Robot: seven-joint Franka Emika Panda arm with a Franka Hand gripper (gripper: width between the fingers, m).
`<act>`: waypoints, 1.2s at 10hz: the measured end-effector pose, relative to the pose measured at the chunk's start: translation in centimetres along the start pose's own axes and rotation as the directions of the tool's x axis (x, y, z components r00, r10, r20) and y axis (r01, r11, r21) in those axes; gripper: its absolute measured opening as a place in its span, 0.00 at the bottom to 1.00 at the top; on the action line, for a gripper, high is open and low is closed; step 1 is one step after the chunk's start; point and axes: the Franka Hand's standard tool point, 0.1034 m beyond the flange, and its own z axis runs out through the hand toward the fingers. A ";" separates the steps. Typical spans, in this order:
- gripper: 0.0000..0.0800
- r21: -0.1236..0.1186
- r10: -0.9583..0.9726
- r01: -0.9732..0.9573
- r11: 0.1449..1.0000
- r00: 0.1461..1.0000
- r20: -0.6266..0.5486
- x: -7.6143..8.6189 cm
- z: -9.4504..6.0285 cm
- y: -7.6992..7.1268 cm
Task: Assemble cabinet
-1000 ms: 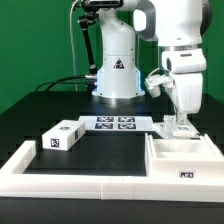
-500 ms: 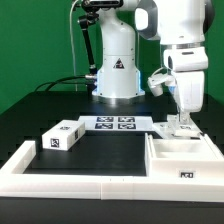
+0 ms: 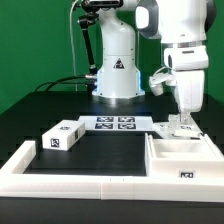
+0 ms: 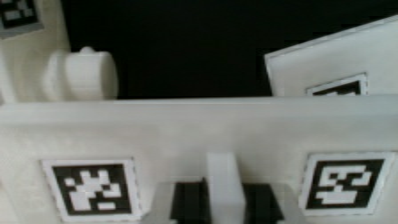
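The cabinet is a large white box with inner compartments and a tag on its front, at the exterior view's right front. My gripper points down at a separate white tagged piece behind it. In the wrist view the gripper has its two dark fingers pressed on either side of a thin white upright rib of that piece, between two tags on the white wall. A round white knob shows beyond the wall.
A single small white tagged block lies at the exterior view's left. The marker board lies at the robot base. A long low white border rail runs along the front and left. A tagged white panel is near the cabinet.
The gripper has shifted very slightly toward the exterior view's right behind the cabinet. The cabinet and the small block have not visibly moved.
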 end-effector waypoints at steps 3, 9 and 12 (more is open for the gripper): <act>0.09 0.000 0.025 -0.025 1.000 1.000 0.000 0.0 0.0 -0.1; 0.09 0.000 0.029 -0.029 1.000 1.000 -0.006 0.2 0.3 0.5; 0.09 -0.008 0.035 -0.035 0.999 0.999 -0.013 0.4 0.4 0.5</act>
